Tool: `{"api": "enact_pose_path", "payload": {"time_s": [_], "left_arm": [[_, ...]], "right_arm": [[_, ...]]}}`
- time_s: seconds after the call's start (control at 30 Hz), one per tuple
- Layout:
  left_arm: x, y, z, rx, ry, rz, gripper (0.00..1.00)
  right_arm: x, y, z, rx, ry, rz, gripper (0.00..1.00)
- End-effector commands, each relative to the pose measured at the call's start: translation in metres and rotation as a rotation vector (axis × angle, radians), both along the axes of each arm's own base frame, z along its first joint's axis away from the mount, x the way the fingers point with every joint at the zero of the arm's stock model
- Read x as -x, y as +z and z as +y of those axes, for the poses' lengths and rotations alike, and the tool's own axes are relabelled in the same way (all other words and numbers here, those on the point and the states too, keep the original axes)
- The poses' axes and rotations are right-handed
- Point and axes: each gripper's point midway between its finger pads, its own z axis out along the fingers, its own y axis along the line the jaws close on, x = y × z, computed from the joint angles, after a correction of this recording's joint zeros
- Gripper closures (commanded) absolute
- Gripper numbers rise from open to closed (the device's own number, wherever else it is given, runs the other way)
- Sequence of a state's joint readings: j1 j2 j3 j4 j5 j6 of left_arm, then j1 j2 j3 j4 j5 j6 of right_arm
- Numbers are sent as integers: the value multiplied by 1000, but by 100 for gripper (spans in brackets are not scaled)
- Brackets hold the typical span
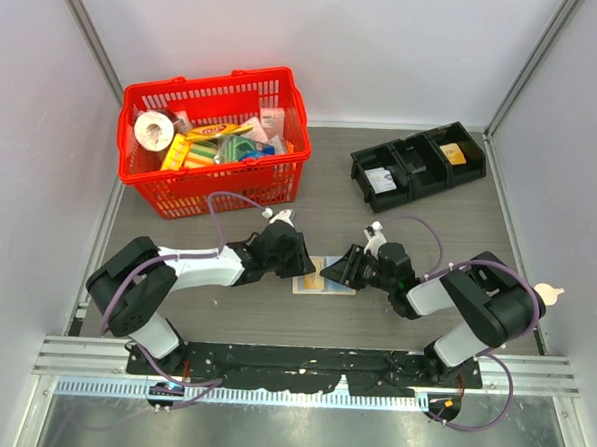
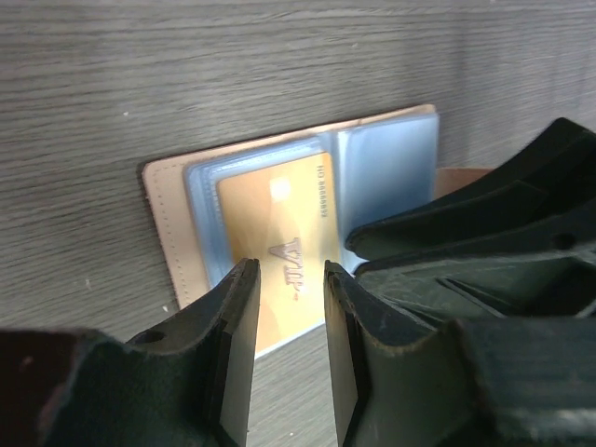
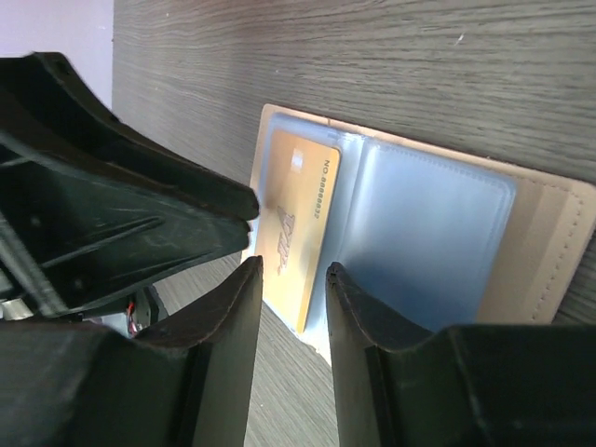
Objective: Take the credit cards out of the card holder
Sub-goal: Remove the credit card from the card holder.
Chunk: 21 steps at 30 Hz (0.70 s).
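The card holder [image 1: 333, 286] lies open on the table between the two arms, tan outside with pale blue sleeves [image 2: 386, 163]. A yellow-orange credit card [image 2: 279, 237] sits in one sleeve, its end at the holder's edge [image 3: 296, 219]. My left gripper [image 2: 291, 279] is open, its fingers hovering on either side of that card end with the card and table showing in the gap. My right gripper [image 3: 293, 275] is open too and faces the same card end from the other side. In the top view the left gripper [image 1: 298, 269] and right gripper [image 1: 339, 276] nearly meet over the holder.
A red basket [image 1: 215, 139] full of packaged goods stands at the back left. A black three-part tray [image 1: 419, 165] with small items sits at the back right. Grey walls close in both sides.
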<state>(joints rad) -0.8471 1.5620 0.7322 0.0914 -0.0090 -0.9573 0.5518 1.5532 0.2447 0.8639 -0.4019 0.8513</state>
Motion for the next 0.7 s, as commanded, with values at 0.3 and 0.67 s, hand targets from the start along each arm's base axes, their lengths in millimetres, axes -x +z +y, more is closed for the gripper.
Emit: {"api": "enact_pose_path", "payload": {"time_s": [0.3, 0.67], "left_arm": [[3, -29, 27, -151, 21, 10, 71], [7, -31, 29, -161, 10, 17, 71]], "right_arm": [[-5, 17, 9, -67, 27, -55, 64], [-10, 12, 7, -16, 28, -57, 64]]}}
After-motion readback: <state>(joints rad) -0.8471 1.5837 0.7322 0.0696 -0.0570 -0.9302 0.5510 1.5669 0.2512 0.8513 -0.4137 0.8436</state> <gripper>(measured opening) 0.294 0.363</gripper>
